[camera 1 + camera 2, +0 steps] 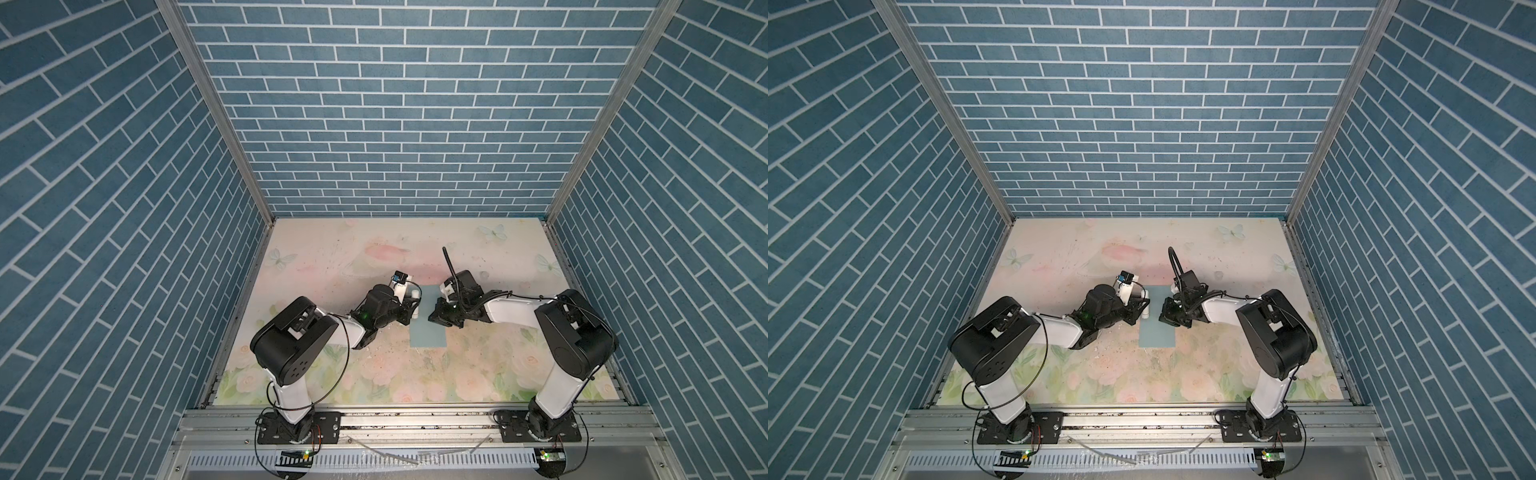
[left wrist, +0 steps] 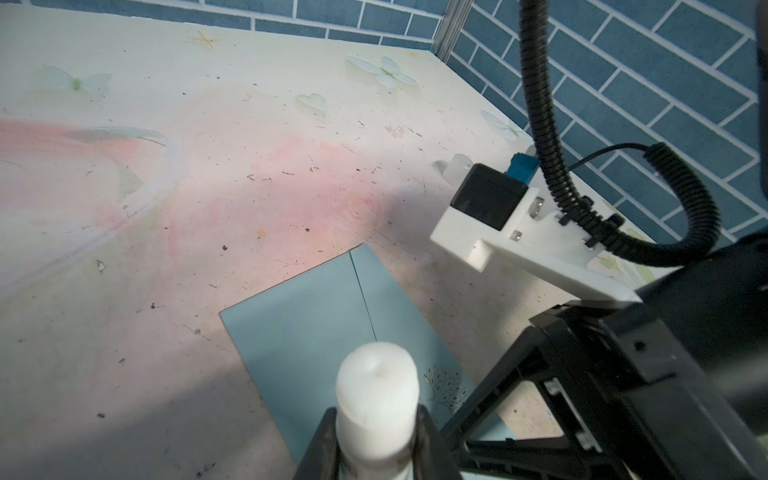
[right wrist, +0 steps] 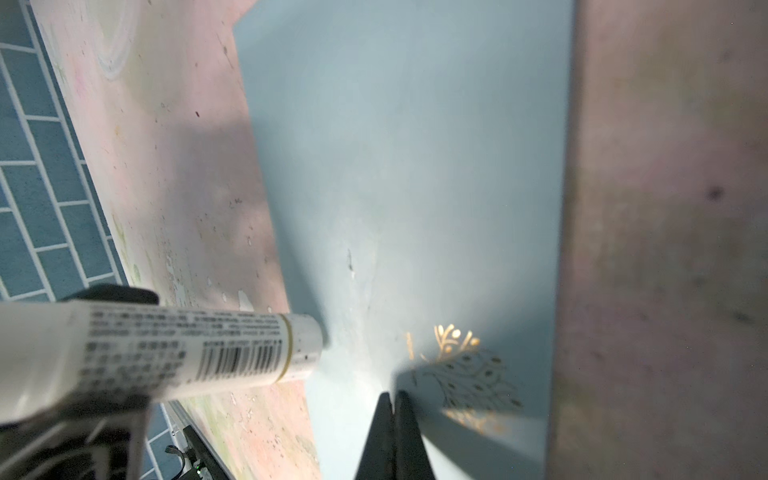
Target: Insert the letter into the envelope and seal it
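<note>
Floral bench (image 1: 332,257) bearing teal envelope (image 1: 428,336): left hand (image 2: 376,440) pinches a white glue stick (image 2: 376,386) tipped against its left edge, right hand (image 3: 393,399) pressed together, touching its face.

1. Your envelope (image 1: 427,336) (image 1: 1156,337) is teal, long and rectangular. In both top views it lies flat mid-table (image 1: 332,257), its length running away from the arms' bases.
2. Look closer: a gold sprig (image 3: 461,370) is printed on it (a straight seam (image 2: 361,299) shows too).
</note>
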